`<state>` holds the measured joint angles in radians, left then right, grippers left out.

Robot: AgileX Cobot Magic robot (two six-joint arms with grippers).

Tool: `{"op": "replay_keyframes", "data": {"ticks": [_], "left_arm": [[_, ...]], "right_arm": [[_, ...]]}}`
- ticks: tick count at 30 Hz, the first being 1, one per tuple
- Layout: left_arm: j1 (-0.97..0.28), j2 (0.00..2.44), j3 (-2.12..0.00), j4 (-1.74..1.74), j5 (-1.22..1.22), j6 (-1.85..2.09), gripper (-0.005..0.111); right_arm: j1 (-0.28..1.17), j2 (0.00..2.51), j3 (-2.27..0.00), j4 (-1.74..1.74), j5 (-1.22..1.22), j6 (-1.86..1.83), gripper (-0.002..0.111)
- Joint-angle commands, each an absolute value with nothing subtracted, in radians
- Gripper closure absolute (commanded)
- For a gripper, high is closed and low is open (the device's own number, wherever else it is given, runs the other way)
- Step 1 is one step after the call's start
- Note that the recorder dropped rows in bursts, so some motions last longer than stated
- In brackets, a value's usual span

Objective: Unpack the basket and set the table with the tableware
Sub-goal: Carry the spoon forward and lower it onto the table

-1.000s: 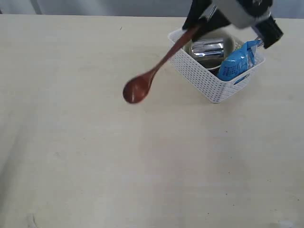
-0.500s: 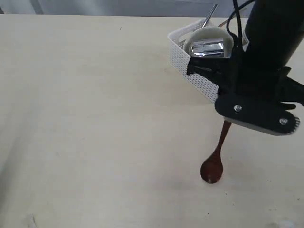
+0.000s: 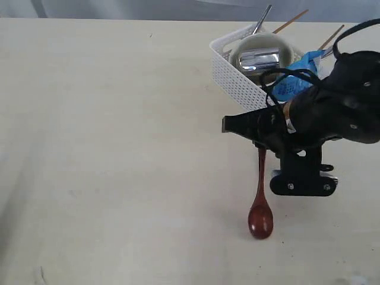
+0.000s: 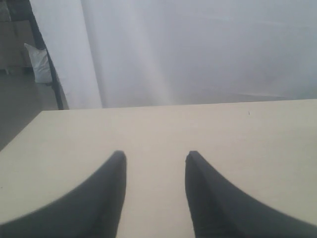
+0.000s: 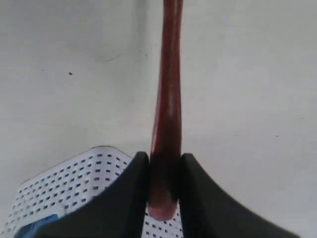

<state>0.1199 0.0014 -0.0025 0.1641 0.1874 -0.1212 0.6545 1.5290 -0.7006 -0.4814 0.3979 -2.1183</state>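
A pale cream table (image 3: 119, 148) filled the exterior view, and a white curtain (image 4: 198, 49) hung beyond its far edge in the left wrist view. The white perforated basket (image 3: 237, 83) sat on the table near the far edge. Inside the basket a shiny steel cup (image 3: 259, 60) lay in a cream bowl (image 3: 285, 44), with a blue bag (image 3: 294, 80) just beside them; two thin chopsticks (image 3: 291, 21) and a steel handle (image 3: 262, 19) stuck up past the basket's far rim.

In front of the basket, on the camera's side, the right gripper (image 5: 165, 159) was clenched on the handle end of the red-brown spoon (image 3: 260, 208), its two dark fingers pressed against either side of the shaft. The spoon hung steeply downward with its bowl lowest, at or just above the table; whether it touched could not be told. The basket's corner showed just behind the fingers in the right wrist view.

The left gripper (image 4: 154, 158) stood released, its jaws parted with nothing but bare table between them; its place relative to the basket could not be told.
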Motion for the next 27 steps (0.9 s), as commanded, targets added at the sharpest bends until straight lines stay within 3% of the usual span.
{"op": "replay_keyframes", "data": {"ticks": [1,11,23,27], "left_arm": [[0.115,0.000,0.000,0.159,0.183,-0.126,0.069],[0.115,0.000,0.000,0.159,0.183,-0.126,0.069],[0.115,0.000,0.000,0.159,0.181,-0.126,0.069],[0.115,0.000,0.000,0.159,0.181,-0.126,0.069]], "right_arm": [[0.653,1.598,-0.693,-0.540,0.369,-2.123,0.109],[0.515,1.674,-0.693,-0.589,0.183,-2.122,0.109],[0.513,1.731,-0.693,-0.587,0.173,-2.120,0.108],[0.513,1.731,-0.693,-0.572,0.189,-2.117,0.094]]}}
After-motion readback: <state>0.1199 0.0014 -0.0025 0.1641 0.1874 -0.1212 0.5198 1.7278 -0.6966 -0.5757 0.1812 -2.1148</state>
